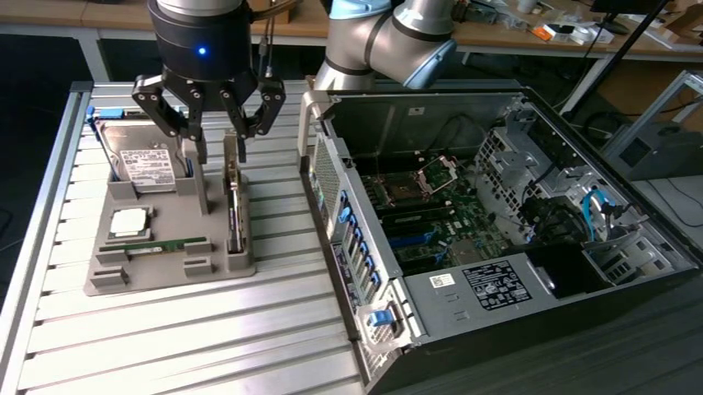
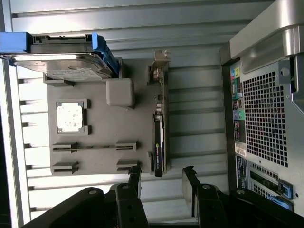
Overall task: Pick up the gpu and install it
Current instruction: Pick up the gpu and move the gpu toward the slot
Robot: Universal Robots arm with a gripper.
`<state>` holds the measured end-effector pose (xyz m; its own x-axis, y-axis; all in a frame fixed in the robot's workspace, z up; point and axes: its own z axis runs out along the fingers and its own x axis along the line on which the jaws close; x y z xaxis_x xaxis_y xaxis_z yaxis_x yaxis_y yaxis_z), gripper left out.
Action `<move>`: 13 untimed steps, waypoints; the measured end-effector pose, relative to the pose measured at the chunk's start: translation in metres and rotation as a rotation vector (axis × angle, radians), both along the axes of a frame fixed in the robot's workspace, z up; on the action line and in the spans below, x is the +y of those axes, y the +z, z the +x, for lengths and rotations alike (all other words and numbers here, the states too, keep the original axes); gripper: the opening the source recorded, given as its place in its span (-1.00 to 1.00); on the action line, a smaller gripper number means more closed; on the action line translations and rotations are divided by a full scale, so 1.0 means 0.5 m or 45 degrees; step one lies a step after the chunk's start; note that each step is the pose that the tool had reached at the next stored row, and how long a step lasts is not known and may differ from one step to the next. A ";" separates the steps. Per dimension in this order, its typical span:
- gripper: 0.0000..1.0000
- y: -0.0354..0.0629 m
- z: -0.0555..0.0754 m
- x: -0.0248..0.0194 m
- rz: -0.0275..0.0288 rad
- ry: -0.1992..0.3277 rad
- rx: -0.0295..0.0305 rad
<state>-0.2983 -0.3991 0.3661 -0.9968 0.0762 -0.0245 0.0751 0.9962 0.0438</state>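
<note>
While the tool hangs spread over the gpu, standing on edge in the grey holder on the bench, a clean grasp likely needs fingers squarely astride its thin board.

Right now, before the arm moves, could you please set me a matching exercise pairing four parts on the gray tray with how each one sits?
Things:
1. graphics card
2. hard drive
3. processor chip
4. memory stick

Places:
A. flat in a square pocket
B. standing on edge along the tray side nearest the computer case
C. propped at a tilt in a blue frame at one end of the tray
D. held between two small supports

Pairs: 1-B, 2-C, 3-A, 4-D
</note>
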 end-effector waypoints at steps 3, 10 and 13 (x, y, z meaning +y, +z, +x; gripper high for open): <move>-0.04 -0.001 0.000 0.0000 0.0000 0.000 0.0000; -0.04 -0.004 0.000 0.0000 0.0000 0.000 0.0001; -0.04 -0.005 0.000 0.0000 0.0000 0.000 0.0000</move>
<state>-0.2983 -0.3991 0.3634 -0.9968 0.0762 -0.0245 0.0751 0.9962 0.0438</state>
